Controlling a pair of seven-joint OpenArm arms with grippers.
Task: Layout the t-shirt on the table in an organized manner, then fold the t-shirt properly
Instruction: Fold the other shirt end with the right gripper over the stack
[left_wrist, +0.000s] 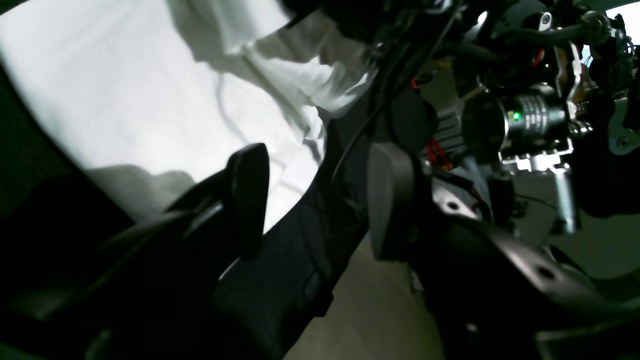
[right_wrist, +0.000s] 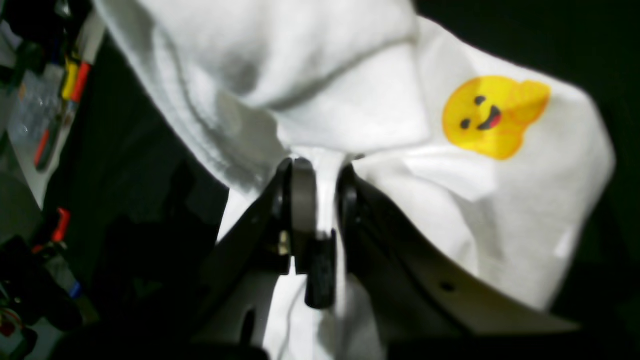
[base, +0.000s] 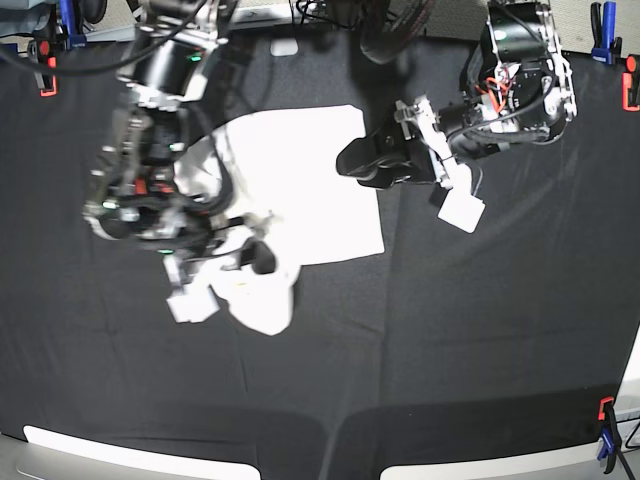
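The white t-shirt lies plain side up on the black table, with its lower left corner bunched into a lump. My right gripper is shut on a pinched fold of the t-shirt, and a yellow smiley print shows beside it. In the base view this right gripper sits at the bunched corner. My left gripper stands open with nothing between its fingers, just off the edge of the t-shirt. From above, the left gripper hovers at the shirt's right edge.
Orange and blue clamps hold the black cloth at the table's edges. The right arm's body overhangs the shirt's left side. Cables and gear line the far edge.
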